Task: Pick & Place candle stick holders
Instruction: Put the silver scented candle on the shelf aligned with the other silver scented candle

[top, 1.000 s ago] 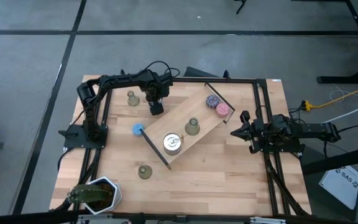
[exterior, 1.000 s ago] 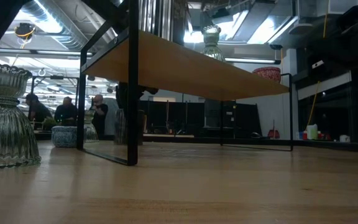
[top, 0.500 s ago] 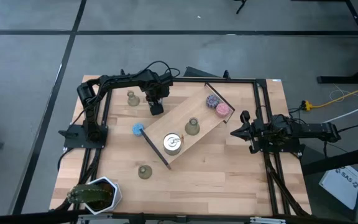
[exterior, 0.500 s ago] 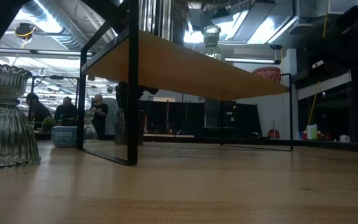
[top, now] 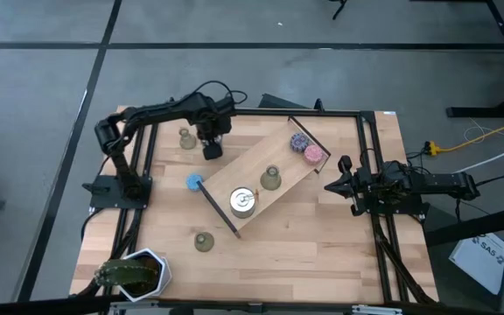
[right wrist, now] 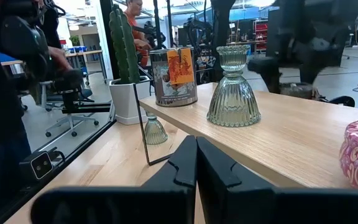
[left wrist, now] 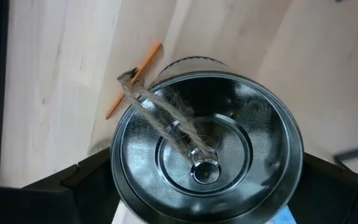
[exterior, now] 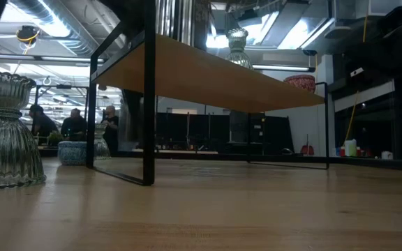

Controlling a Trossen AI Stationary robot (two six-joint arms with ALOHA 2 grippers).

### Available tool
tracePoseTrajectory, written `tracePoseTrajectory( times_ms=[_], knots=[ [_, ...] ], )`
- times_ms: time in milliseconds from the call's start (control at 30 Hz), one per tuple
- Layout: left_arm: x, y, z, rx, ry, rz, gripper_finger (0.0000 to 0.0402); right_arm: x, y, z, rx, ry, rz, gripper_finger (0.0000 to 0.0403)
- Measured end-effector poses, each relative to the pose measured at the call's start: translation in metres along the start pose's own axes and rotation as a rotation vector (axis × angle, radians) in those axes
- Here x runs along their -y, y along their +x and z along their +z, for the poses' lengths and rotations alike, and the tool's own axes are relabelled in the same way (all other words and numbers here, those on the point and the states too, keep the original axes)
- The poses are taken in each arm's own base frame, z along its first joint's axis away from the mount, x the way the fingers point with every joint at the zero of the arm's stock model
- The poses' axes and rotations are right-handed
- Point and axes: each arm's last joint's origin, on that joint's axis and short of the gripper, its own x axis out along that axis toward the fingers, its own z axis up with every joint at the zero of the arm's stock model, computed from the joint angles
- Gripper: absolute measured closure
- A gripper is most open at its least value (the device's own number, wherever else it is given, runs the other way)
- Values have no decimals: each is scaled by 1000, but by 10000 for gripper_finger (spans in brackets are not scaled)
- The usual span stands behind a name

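Observation:
My left gripper hangs near the table's far left, pointing down, shut on a round silver tin with frayed twine across its lid. One olive-green candle stick holder stands on its wide base beside it. Another stands on the slanted wooden shelf, also seen as a candle stick holder in the right wrist view. A third stands near the front. My right gripper waits shut at the table's right edge. My left gripper comes from above, fingers pointing down, with the tin between its two fingers. They stand against opposite sides of the tin's round wall. The tin sits upright, lid up. In the low view nothing of it shows on the table.
On the shelf stand a second silver tin and purple and pink pucks. A blue puck lies by the shelf's black leg. A potted cactus fills the near left corner. Black frame rails edge the table.
My left gripper has risen, drifting slightly toward the table's left edge, still pointing down. In the low view the dark shape that stood behind the shelf's leg has gone up a little and to the left.

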Motion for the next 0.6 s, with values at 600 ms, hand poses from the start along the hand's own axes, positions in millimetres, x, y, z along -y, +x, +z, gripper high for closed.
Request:
tracePoseTrajectory(
  times_ms=[600],
  knots=[
    [7,-48,-35,8,-71,-62,43,0,0,0,0,0,0,393]
  ],
)
